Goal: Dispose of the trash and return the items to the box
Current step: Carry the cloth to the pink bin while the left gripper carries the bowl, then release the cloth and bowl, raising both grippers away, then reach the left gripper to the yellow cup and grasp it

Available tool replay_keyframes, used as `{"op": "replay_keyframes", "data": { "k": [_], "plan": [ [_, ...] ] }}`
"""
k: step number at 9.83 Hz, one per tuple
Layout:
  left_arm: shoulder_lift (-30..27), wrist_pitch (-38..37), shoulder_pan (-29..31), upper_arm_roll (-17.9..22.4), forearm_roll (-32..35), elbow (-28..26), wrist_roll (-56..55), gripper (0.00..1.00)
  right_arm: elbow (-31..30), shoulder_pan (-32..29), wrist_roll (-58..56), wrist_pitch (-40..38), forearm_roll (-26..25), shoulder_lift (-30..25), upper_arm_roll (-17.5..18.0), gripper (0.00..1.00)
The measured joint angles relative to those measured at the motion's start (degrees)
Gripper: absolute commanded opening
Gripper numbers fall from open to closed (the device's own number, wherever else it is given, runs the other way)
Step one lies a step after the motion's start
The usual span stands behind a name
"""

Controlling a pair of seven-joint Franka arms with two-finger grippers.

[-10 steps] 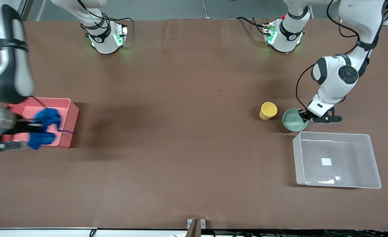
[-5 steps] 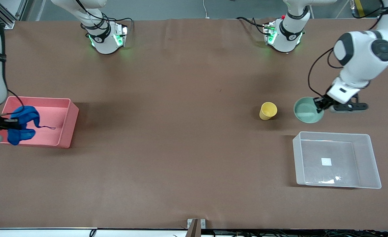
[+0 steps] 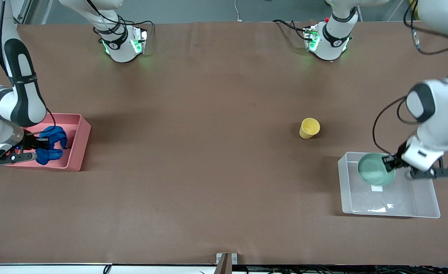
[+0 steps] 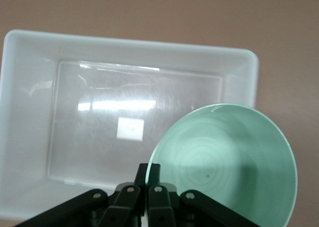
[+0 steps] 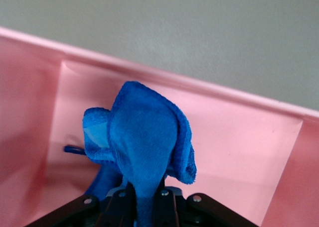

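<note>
My left gripper (image 3: 389, 163) is shut on the rim of the mint-green bowl (image 3: 375, 174) and holds it tilted over the clear plastic tub (image 3: 423, 207). In the left wrist view the bowl (image 4: 227, 160) hangs over the tub (image 4: 30, 112), whose floor bears a white label (image 4: 130, 128). My right gripper (image 3: 37, 144) is shut on the blue rag (image 3: 51, 146) inside the pink bin (image 3: 80, 142). In the right wrist view the rag (image 5: 142, 137) rises from the jaws above the bin's floor (image 5: 239, 152). The yellow cup (image 3: 309, 128) stands on the table, farther from the front camera than the tub.
Both arm bases (image 3: 121, 42) (image 3: 328, 38) stand along the table's edge farthest from the front camera. The pink bin sits at the right arm's end, the tub at the left arm's end. Brown table lies between them.
My left gripper has carried the bowl from beside the cup to over the tub. My right gripper has moved with the rag lower into the pink bin.
</note>
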Motion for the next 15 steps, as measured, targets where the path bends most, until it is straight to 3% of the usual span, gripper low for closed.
{"op": "replay_keyframes", "data": {
  "k": [1, 3, 5, 6, 7, 8, 11, 13, 15],
  "plan": [
    [4.55, -0.96, 0.07, 1.52, -3.19, 4.2, 3.55, 0.0, -0.33, -0.61, -0.57, 0.22, 0.24, 0.49, -0.02, 0.99],
    [9.59, -1.69, 0.4, 2.97, -5.67, 7.02, 8.55, 0.03, -1.03, -0.53, -0.49, 0.32, 1.54, 0.85, 0.21, 1.0],
    [12.71, -0.39, 0.43, 2.97, -5.71, 7.32, 9.13, 0.06, 0.63, 0.63, 7.64, -3.64, 2.1, 0.39, 0.47, 1.0],
    [14.14, 1.48, 0.46, 3.01, -5.71, 7.38, 9.3, 0.15, 3.14, 1.62, 13.01, -8.34, 2.15, -0.72, 0.64, 1.0],
    [15.26, 2.29, 0.57, 3.05, -5.71, 7.44, 9.66, 0.67, 6.1, 2.3, 16.57, -13.01, 2.17, -2.88, 0.76, 1.0],
    [16.12, 2.58, 0.73, 3.11, -5.71, 7.45, 10.07, 1.0, 8.97, 2.5, 18.7, -17.45, 2.24, -6.24, 1.11, 1.0],
    [15.41, 2.3, 0.48, 3.04, -5.71, 8.89, 10.12, 1.0, 15.44, 0.82, 28.5, -31.34, 2.42, -17.88, 6.58, 1.0],
    [8.37, -5.15, 0.2, 2.9, -5.7, 10.01, 10.12, 1.0, 17.31, -0.93, 35.7, -41.02, 2.42, -25.3, 12.86, 1.0],
    [-2.28, -14.52, -0.54, 1.57, -4.53, 9.1, 9.58, 1.0, 22.69, -0.3, 37.13, -49.56, 2.37, -29.23, 14.33, 1.0]
  ]
}}
